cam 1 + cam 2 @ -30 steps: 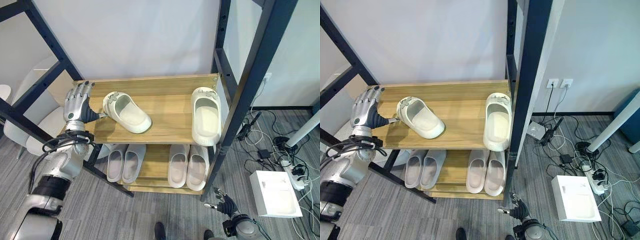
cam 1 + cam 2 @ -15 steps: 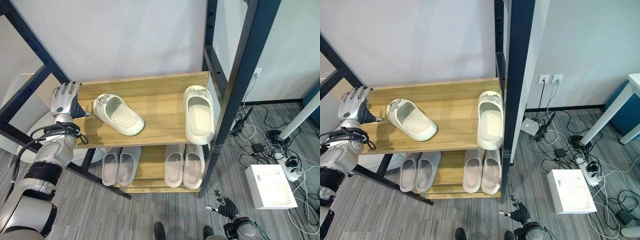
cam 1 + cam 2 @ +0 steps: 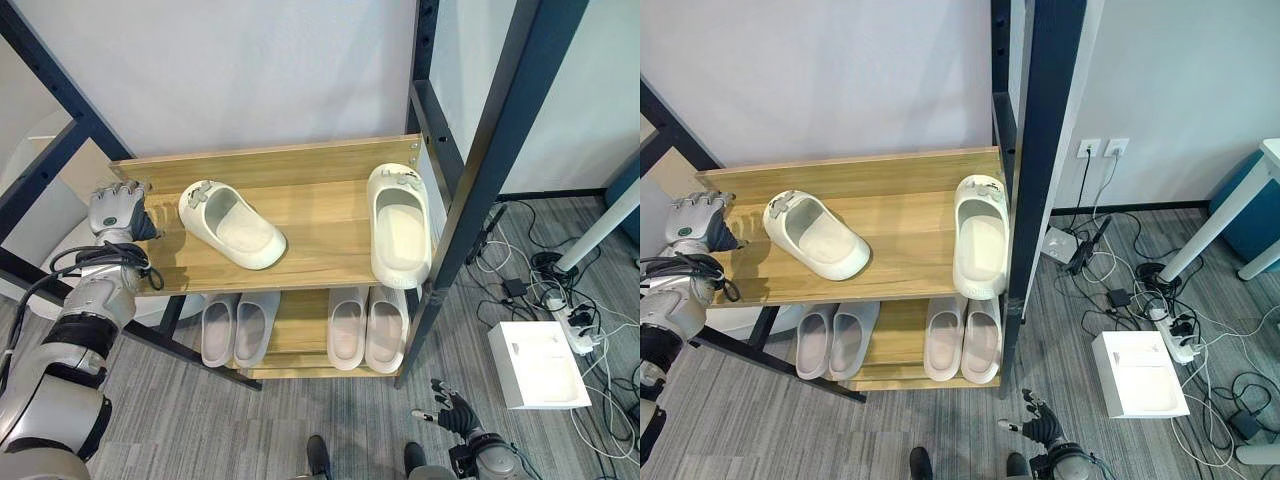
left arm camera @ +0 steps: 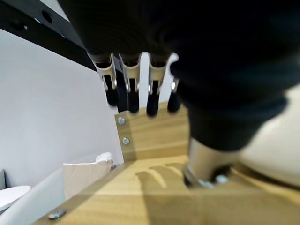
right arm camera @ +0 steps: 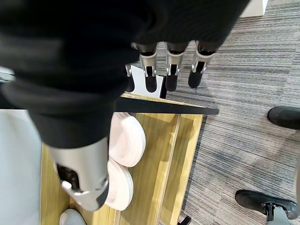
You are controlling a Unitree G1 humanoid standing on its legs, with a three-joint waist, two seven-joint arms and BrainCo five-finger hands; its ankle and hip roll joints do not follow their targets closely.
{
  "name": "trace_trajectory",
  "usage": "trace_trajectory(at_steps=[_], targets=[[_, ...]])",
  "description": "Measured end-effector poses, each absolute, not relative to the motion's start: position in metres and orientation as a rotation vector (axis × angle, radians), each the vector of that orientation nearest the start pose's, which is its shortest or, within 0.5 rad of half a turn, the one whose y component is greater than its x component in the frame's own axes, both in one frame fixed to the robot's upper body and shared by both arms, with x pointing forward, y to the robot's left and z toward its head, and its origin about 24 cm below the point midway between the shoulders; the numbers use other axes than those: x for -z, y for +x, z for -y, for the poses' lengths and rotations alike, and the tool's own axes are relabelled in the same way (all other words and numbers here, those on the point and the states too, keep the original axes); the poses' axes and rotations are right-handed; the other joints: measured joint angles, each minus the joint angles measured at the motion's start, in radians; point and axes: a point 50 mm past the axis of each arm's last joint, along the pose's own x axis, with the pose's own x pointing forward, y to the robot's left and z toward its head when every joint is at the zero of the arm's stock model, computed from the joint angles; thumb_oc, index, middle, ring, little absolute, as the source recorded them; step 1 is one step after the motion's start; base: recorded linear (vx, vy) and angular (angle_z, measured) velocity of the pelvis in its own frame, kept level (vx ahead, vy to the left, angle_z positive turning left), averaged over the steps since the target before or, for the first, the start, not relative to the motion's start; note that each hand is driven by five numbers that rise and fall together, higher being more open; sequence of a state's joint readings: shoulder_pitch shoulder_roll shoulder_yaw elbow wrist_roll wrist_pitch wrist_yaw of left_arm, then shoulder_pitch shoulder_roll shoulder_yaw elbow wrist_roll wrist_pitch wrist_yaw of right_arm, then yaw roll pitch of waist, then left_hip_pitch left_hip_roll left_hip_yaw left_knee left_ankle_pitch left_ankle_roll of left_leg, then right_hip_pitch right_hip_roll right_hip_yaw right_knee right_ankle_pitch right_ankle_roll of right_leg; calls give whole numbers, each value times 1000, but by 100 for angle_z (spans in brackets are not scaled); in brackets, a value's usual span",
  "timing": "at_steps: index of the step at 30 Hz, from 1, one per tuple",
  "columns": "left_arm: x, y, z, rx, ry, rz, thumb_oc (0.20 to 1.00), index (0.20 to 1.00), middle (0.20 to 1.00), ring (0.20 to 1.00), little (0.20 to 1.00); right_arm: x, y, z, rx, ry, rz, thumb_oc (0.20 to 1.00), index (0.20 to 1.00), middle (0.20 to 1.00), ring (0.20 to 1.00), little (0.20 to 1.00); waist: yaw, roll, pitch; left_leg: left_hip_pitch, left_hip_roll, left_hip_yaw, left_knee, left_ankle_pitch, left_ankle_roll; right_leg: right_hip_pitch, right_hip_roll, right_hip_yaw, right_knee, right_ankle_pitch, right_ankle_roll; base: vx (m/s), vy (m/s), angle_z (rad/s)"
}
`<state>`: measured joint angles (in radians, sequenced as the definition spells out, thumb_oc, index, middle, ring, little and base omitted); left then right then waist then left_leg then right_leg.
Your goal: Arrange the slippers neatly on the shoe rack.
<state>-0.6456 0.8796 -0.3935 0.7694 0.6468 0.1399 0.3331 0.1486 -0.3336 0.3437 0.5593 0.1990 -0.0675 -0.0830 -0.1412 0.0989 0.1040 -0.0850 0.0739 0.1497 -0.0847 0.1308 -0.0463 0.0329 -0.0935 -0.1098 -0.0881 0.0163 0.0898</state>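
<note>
A wooden shoe rack (image 3: pixel 330 262) holds two cream slippers on its top shelf. The left slipper (image 3: pixel 232 223) lies at an angle, its heel towards the front right. The right slipper (image 3: pixel 399 225) lies straight, with its heel over the front edge. On the lower shelf, two pairs of pale slippers (image 3: pixel 240 328) (image 3: pixel 367 327) sit side by side. My left hand (image 3: pixel 118 210) is at the top shelf's left end, a short gap from the angled slipper, open and holding nothing. My right hand (image 3: pixel 450 412) hangs low near the floor in front of the rack, with its fingers (image 5: pixel 171 70) spread.
Dark metal frame posts (image 3: pixel 480 190) stand at the rack's right side and cross on its left. A white box (image 3: pixel 540 365) and a power strip with cables (image 3: pixel 570 320) lie on the floor to the right. A white chair (image 3: pixel 40 200) is behind the left post.
The camera has shifted. My left hand, which was beside the angled slipper's toe a second ago, has drawn back to the left. The slippers stay in place.
</note>
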Motion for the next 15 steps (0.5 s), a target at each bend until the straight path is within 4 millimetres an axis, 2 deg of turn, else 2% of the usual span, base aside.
trace_trajectory(at_steps=[10, 13, 15], targets=[[-147, 339, -330, -404, 1626, -24, 200, 200, 200, 200, 200, 102, 157, 195, -81, -223, -673, 1000, 1000, 1000, 1000, 1000, 0, -17, 25, 1, 0, 0, 3, 0, 0, 2, 0, -1, 0, 0, 0, 0, 0, 0], [-156, 342, -316, -395, 1614, 66, 200, 200, 200, 200, 200, 101, 158, 194, -81, -222, -668, 1000, 1000, 1000, 1000, 1000, 2, -20, 27, 2, 0, -1, 3, 0, 0, 3, 0, -1, 0, 0, 0, 0, 0, 0], [-172, 343, -292, -378, 1589, 218, 200, 200, 200, 200, 200, 101, 158, 194, -79, -222, -666, 1000, 1000, 1000, 1000, 1000, 10, -26, 32, 2, 0, -2, 3, 0, 0, 5, 0, -2, 0, 0, 0, 0, 0, 0]])
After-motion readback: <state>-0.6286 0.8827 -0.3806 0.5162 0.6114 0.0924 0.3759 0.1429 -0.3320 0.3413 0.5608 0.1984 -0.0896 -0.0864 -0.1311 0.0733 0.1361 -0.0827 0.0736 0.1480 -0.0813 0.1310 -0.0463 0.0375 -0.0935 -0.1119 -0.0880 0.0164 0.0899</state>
